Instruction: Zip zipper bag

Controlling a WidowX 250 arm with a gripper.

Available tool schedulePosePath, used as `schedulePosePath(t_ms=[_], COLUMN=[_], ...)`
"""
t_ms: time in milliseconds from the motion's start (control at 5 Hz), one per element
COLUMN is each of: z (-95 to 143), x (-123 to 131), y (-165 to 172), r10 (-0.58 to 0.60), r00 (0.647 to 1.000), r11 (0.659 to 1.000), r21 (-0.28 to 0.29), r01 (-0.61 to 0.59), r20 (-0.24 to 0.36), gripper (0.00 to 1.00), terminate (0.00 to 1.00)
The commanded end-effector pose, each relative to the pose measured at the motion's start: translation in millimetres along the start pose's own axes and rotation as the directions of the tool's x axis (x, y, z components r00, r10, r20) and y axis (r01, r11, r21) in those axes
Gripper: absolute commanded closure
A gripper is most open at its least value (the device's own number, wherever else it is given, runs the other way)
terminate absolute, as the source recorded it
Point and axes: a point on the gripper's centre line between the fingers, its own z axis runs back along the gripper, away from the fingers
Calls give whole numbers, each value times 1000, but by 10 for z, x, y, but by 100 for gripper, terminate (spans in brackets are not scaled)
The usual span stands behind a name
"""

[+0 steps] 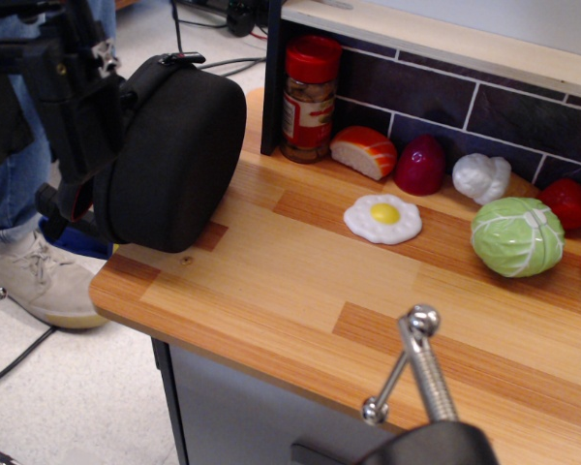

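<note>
Standing upright at the far-left corner of a wooden counter point(300, 291), the zipper bag point(179, 155) is a large black rounded fabric case with a small strap at its top. Its broad, smooth side faces right, and its zipper edge is hard to make out from this angle. A black robot arm point(63, 87) presses against the bag's left side; the gripper point(77, 199) is in front of the bag, but whether its jaws are apart or together cannot be told.

To the right of the bag, against a dark tiled back wall point(484, 107), stands a jar point(308, 97) with a red lid. Further right lie toy foods: an orange bread slice point(363, 151), a dark red vegetable point(420, 165), a white piece point(481, 177), a fried egg point(382, 218), a green cabbage point(517, 235) and a red item point(566, 201).

In the near right foreground, a metal lever with ball ends point(414, 363) juts up. A person's jeans and shoe point(34, 276) show on the floor at left.
</note>
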Motion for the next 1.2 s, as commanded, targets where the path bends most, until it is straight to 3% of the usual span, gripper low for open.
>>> schedulePosePath(t_ms=[0,400,600,1000], z=[0,69,-21,-256], x=[0,318,484,737], y=[0,418,616,696], r10=[0,-76,-77,-35], r00=[1000,997,996,996], r11=[1000,997,997,998], r21=[0,3,15,63], r01=[0,76,77,30], r20=[0,20,48,82], gripper=[0,0,0,0], terminate=[0,0,0,0])
